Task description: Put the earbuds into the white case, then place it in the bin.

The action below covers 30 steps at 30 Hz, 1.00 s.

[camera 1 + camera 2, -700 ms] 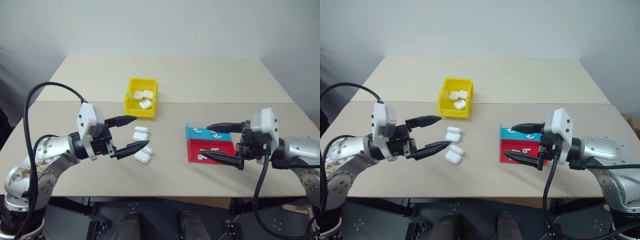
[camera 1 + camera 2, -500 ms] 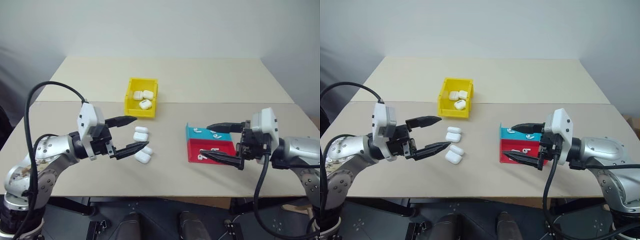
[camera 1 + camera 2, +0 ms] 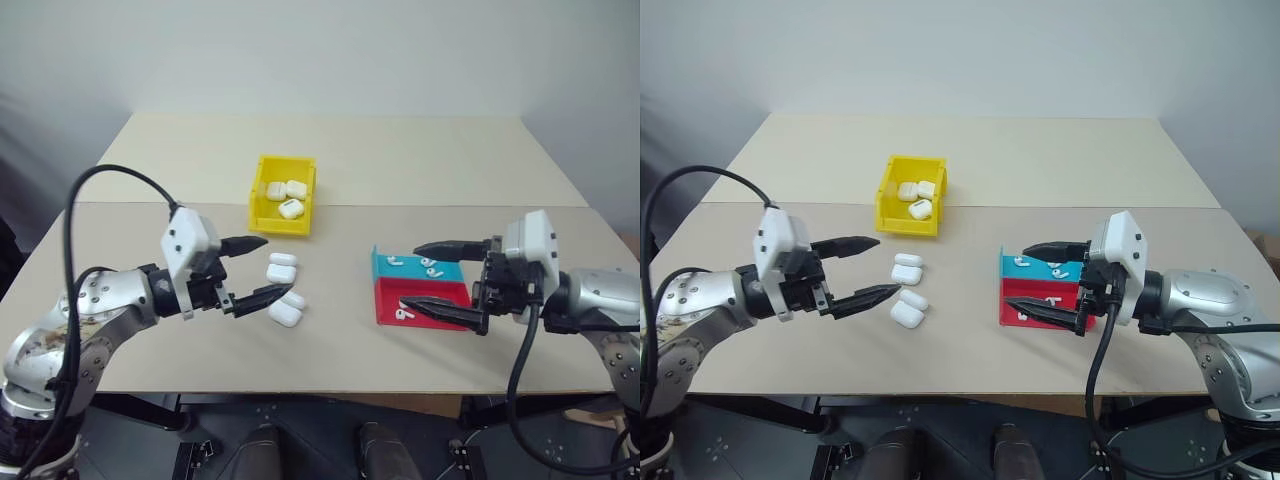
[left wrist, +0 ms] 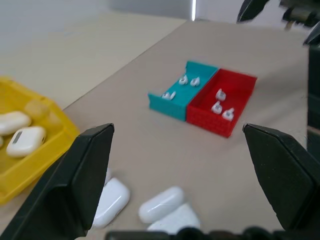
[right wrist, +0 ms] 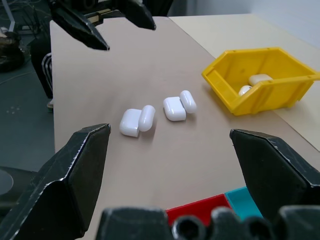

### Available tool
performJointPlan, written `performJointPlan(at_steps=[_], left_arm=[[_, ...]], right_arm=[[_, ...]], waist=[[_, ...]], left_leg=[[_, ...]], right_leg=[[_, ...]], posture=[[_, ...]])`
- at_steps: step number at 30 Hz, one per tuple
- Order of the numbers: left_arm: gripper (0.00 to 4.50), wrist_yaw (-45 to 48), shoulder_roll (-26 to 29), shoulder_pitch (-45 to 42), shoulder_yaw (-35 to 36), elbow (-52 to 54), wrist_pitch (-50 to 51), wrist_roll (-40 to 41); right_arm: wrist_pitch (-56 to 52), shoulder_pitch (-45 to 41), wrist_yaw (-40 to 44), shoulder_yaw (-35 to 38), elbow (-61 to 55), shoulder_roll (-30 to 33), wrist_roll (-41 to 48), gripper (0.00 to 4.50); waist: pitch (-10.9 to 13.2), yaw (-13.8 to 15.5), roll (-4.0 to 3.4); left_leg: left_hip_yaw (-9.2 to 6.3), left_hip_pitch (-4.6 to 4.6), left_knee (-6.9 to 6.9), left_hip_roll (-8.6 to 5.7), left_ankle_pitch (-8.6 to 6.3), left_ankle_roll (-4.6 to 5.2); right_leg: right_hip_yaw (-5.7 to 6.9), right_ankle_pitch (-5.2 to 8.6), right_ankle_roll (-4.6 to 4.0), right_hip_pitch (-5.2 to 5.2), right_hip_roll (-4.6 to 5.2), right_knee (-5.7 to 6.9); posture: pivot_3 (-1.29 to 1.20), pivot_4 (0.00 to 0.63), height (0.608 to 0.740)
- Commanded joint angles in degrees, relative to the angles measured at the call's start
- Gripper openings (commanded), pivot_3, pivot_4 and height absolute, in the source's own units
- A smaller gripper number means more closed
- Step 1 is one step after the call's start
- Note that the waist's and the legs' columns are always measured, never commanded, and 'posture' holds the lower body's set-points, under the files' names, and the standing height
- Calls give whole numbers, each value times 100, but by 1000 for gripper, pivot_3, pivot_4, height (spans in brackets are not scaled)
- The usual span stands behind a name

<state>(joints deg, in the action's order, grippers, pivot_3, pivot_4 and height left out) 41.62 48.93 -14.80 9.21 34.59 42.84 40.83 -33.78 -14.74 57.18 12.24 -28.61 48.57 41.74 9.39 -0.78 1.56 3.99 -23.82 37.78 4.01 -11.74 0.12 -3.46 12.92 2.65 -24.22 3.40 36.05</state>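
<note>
Two white cases (image 3: 283, 288) lie open on the table in front of the yellow bin (image 3: 262, 209), which holds three more cases. Earbuds (image 4: 188, 80) lie in a teal tray (image 3: 384, 268), and more of them sit in the red tray (image 3: 446, 296) beside it. My left gripper (image 3: 279, 265) hovers open just left of the loose cases, its fingers (image 4: 84, 177) spread wide with nothing between them. On the right, the other gripper (image 3: 409, 275) stands open over the two trays, also holding nothing.
The trays sit side by side at the table's right middle. A seam (image 3: 450, 206) crosses the tan tabletop beneath the bin. Bare table stretches between the cases and the trays and behind the bin.
My left hand has shifted slightly toward the cases and turned a little. The right gripper, the cases, the trays and the bin stay where they were.
</note>
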Motion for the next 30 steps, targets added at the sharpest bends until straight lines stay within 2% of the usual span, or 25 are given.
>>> performJointPlan(at_steps=[1,5,8,11,15,19,23,30], left_arm=[[4500,-256,145,-148,-24,362,399,96],[4500,-721,260,-357,-512,497,764,-430],[4500,-931,244,-605,-821,468,1266,-452],[4500,-1232,232,-1279,-1448,405,2503,-421],[4500,-932,330,-1992,-1830,207,3440,-154],[4500,-1074,214,-2987,-2707,-267,4872,-45],[4500,-1610,-4,-3440,-3357,-944,4966,295],[4500,-3011,-487,-3969,-3711,-2351,4966,1534]], right_arm=[[54,-66,14,145,-133,58,136,4460],[49,41,-62,181,-236,28,134,4460],[20,119,-190,175,-363,-21,157,4460],[20,241,-264,213,-487,-28,187,4460],[-1,350,-342,291,-582,-11,253,4460],[15,452,-477,270,-703,-35,285,4460],[29,548,-585,280,-791,-51,327,4460],[59,699,-726,294,-920,-98,344,4460]], waist=[[0,2,0],[0,6,0],[0,9,1],[2,31,3],[3,3,6],[4,5,7],[4,1,7],[4,10,8]], left_leg=[[0,0,-1,0,0,0],[0,-1,-1,0,0,0],[0,0,-1,-1,0,0],[-2,0,-1,-1,0,0],[-3,-2,0,-5,0,0],[-11,-2,0,-5,0,0],[-12,0,0,-7,0,0],[-15,-4,0,-7,0,0]], right_leg=[[0,-2,0,0,0,0],[0,-6,8,-1,0,0],[0,-5,8,1,0,1],[0,-6,10,1,0,1],[-1,-6,16,1,0,0],[2,-4,16,1,-4,7],[0,-3,18,0,-4,4],[0,-5,17,-1,-3,5]], posture=[[0,150,740],[0,150,740],[0,150,740],[0,150,740],[0,150,740],[0,150,740],[0,150,740],[0,150,740]])
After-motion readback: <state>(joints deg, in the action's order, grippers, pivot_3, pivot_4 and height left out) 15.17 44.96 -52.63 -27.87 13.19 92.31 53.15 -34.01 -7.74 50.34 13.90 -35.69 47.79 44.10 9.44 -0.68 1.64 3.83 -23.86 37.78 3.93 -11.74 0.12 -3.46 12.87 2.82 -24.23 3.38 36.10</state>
